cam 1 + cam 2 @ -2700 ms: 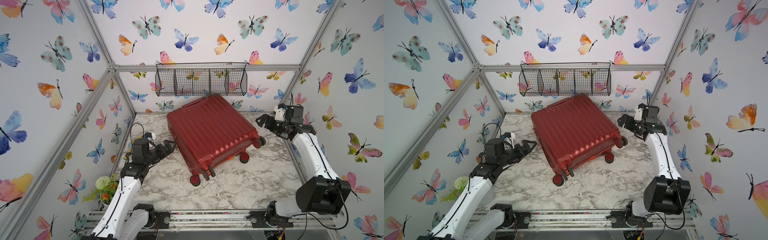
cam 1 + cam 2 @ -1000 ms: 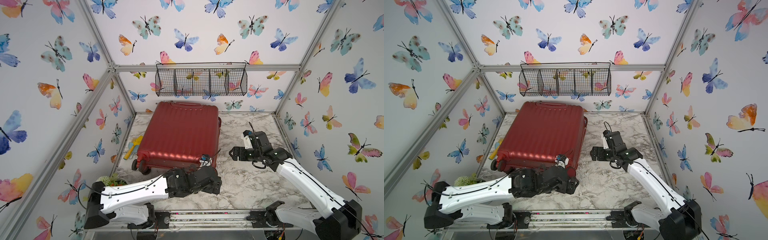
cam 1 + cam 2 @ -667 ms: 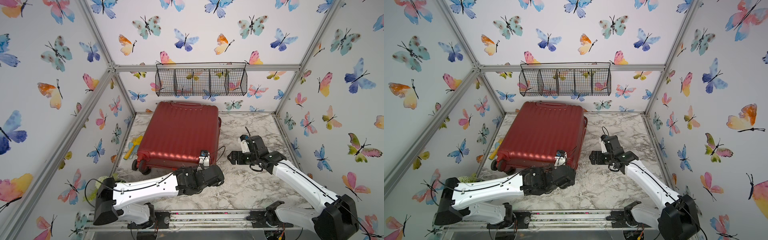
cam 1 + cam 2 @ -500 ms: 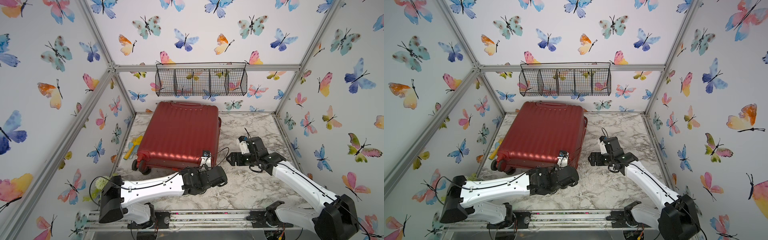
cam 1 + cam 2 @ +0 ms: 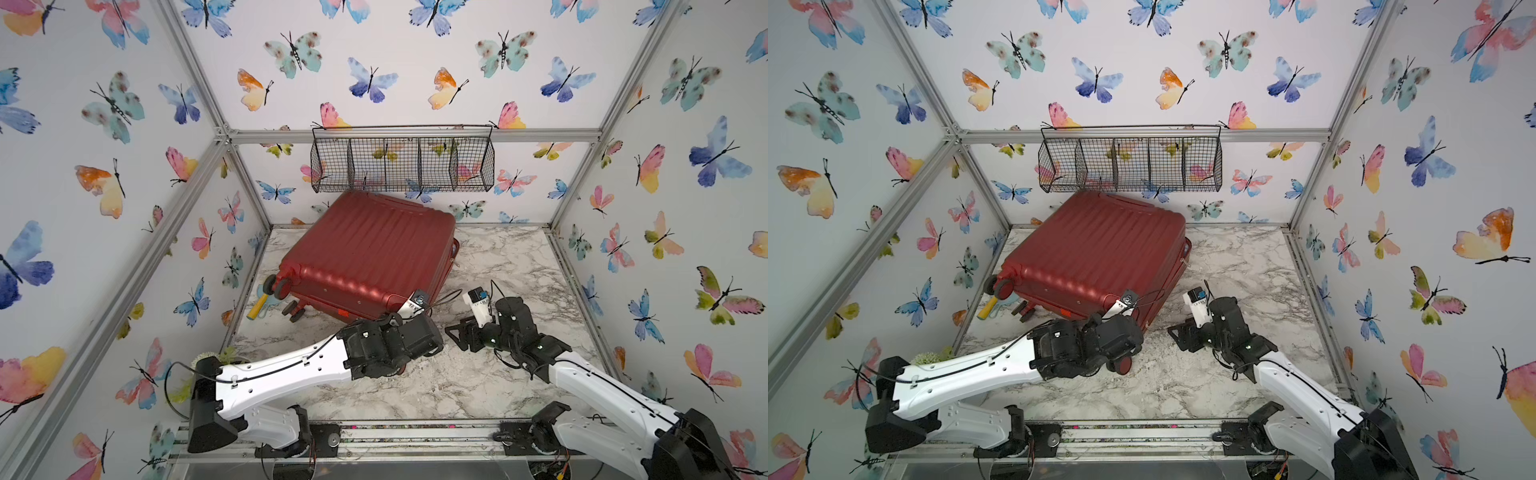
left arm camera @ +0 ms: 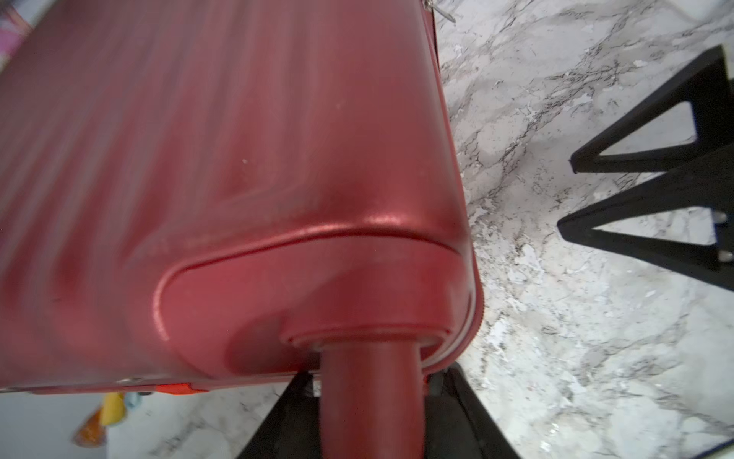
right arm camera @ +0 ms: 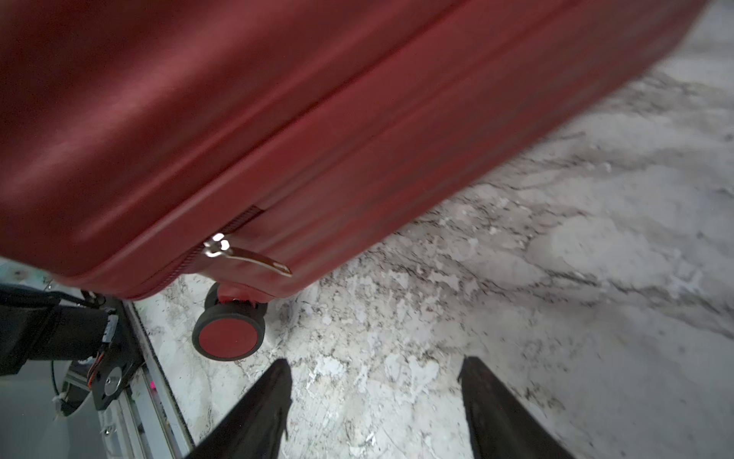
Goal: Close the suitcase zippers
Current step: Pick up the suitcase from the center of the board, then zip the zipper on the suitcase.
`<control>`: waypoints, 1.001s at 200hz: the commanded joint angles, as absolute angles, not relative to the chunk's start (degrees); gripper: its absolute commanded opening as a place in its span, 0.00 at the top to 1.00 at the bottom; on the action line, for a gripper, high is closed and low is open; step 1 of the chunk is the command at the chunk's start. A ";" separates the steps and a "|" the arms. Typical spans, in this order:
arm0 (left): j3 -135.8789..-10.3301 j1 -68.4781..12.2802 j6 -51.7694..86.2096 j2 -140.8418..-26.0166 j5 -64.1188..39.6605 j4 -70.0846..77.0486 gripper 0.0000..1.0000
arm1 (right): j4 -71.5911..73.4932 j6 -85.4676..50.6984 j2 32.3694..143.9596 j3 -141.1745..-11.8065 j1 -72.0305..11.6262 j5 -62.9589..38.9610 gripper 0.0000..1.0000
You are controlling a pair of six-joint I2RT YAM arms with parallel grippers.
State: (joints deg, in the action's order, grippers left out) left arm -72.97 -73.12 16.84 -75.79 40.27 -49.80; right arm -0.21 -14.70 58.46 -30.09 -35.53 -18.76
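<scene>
The dark red ribbed suitcase (image 5: 370, 253) (image 5: 1096, 249) lies flat at the back left of the marble table, its wheel end toward the front. My left gripper (image 5: 415, 345) (image 5: 1113, 345) is at its near right corner. In the left wrist view its black fingers (image 6: 286, 417) are shut on a red wheel leg (image 6: 369, 397). My right gripper (image 5: 455, 332) (image 7: 373, 367) stands open, low over the table just right of that corner. In front of it, a silver zipper pull (image 7: 246, 254) hangs from the zipper track (image 7: 174, 270) above a free wheel (image 7: 229, 332). Another pull (image 5: 454, 259) shows farther along the right side.
A black wire basket (image 5: 403, 164) hangs on the back wall just above the suitcase's far end. A yellow-handled object (image 5: 257, 307) lies by the left wheels, and a green plant (image 5: 208, 357) sits at the front left. Bare marble (image 5: 519, 257) lies to the right.
My left gripper has closed on the wheel leg. The suitcase has turned slightly, its left wheel corner moving back. My right gripper has come closer to the corner, and its jaws have narrowed a little.
</scene>
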 commanded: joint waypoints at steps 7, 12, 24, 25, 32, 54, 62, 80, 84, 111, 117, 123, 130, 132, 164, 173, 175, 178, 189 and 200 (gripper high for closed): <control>-76.92 -75.00 -3.48 -74.52 43.48 -36.49 1.00 | 13.05 -11.75 60.71 -28.46 -41.09 -13.95 0.29; -77.28 -74.89 -2.93 -74.36 42.69 -35.32 1.00 | 15.32 -12.24 61.04 -27.59 -41.93 -12.52 0.28; -77.69 -74.66 -2.04 -73.90 40.77 -33.35 1.00 | 21.24 -13.34 61.90 -25.62 -43.59 -10.92 0.28; -77.69 -74.64 -2.07 -73.86 40.73 -33.24 1.00 | 21.78 -13.44 62.02 -25.47 -43.72 -10.82 0.28; -77.70 -74.63 -1.98 -73.83 40.81 -32.93 1.00 | 24.41 -14.06 62.58 -24.67 -44.51 -9.87 0.27; -77.44 -74.18 -2.00 -73.83 41.42 -33.40 1.00 | 28.79 -14.69 64.67 -23.30 -45.62 -6.94 0.27; -77.36 -74.14 -1.93 -73.75 41.17 -33.19 1.00 | 29.95 -14.56 65.39 -23.02 -45.62 -5.96 0.28; -77.01 -73.92 -2.15 -73.69 40.88 -33.02 1.00 | 31.22 -13.42 66.47 -22.81 -45.62 -4.08 0.30; -76.99 -73.92 -2.18 -73.75 40.95 -33.01 1.00 | 31.49 -13.12 66.61 -22.77 -45.62 -3.84 0.31; -75.82 -73.57 -2.13 -73.23 40.53 -32.91 1.00 | 32.96 -12.57 67.74 -22.85 -45.62 -5.18 0.38; -75.63 -73.42 -2.00 -73.00 40.31 -32.87 1.00 | 33.32 -12.67 68.06 -22.87 -45.67 -5.67 0.40; -75.46 -73.24 -1.90 -72.79 39.92 -32.67 1.00 | 33.82 -12.74 68.48 -22.93 -45.62 -6.01 0.43; -75.41 -73.17 -1.87 -72.61 39.82 -32.53 1.00 | 34.48 -12.83 69.01 -22.87 -45.66 -6.53 0.48; -75.43 -73.20 -1.90 -72.60 39.82 -32.52 1.00 | 34.63 -12.88 69.17 -22.90 -45.63 -6.73 0.49; -75.24 -73.06 -1.67 -72.85 39.34 -32.34 1.00 | 38.54 -14.96 71.09 -23.17 -45.62 -9.85 0.69; -75.07 -72.99 -1.72 -72.97 39.04 -32.26 1.00 | 39.54 -16.06 71.10 -23.00 -45.63 -10.37 0.73; -75.06 -73.00 -1.68 -72.98 39.03 -32.28 1.00 | 39.79 -16.25 71.10 -22.95 -45.62 -10.48 0.75; -75.06 -72.96 -1.64 -73.02 39.01 -32.26 1.00 | 40.33 -16.68 71.03 -22.80 -45.67 -10.74 0.77; -74.91 -72.90 -1.69 -73.12 38.94 -32.17 1.00 | 41.92 -17.67 70.80 -22.35 -45.62 -11.68 0.86; -74.81 -72.70 -1.85 -73.21 38.94 -32.16 1.00 | 42.27 -18.17 70.58 -22.38 -45.62 -13.04 0.93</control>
State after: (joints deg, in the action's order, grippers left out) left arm -72.53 -71.99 0.38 -75.99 40.75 -41.21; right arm 33.45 -15.38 70.94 -22.17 -45.36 -9.72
